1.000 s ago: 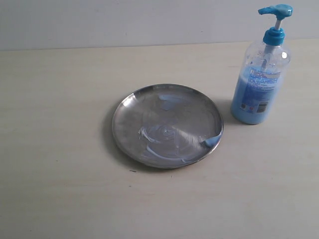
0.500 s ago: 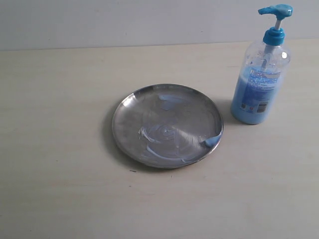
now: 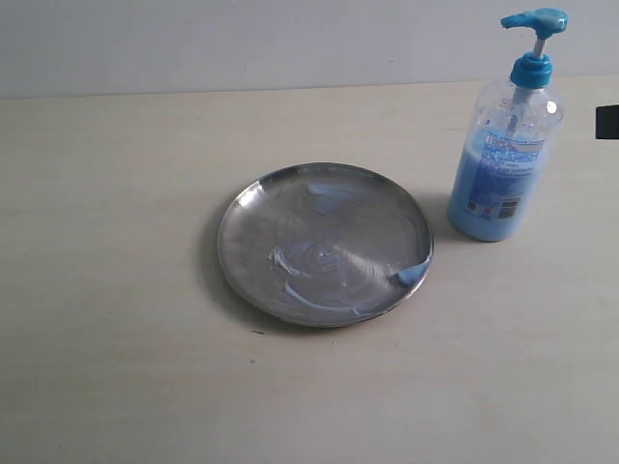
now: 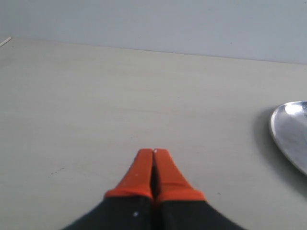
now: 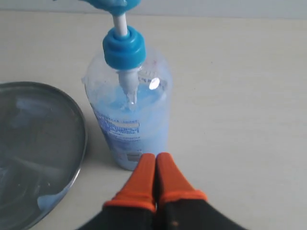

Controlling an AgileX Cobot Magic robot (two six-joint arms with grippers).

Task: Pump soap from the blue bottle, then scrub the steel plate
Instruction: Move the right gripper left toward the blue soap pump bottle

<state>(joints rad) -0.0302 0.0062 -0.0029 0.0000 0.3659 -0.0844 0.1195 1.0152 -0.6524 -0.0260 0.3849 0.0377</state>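
Note:
The steel plate [image 3: 224, 238] lies in the middle of the table, streaked with whitish-blue soap [image 3: 308, 259] and holding a blue blob [image 3: 411, 274] at its right rim. The blue bottle [image 3: 503, 169] stands upright to the right of it, with its pump head [image 3: 534, 19] raised. My right gripper [image 5: 155, 155] is shut and empty. It is moving high above the table, still well short of the bottle [image 5: 136, 124] and the plate. My left gripper [image 4: 153, 152] is shut and empty over bare table, with the plate's edge [image 4: 288, 127] off to one side.
A pale wall [image 3: 242, 43] runs behind the light wooden table [image 3: 106, 193]. A small dark block [image 3: 607, 122] shows at the right edge of the exterior view, level with the bottle's shoulder.
A dark block has come into the exterior view at its right edge. The plate, soap and bottle have not moved.

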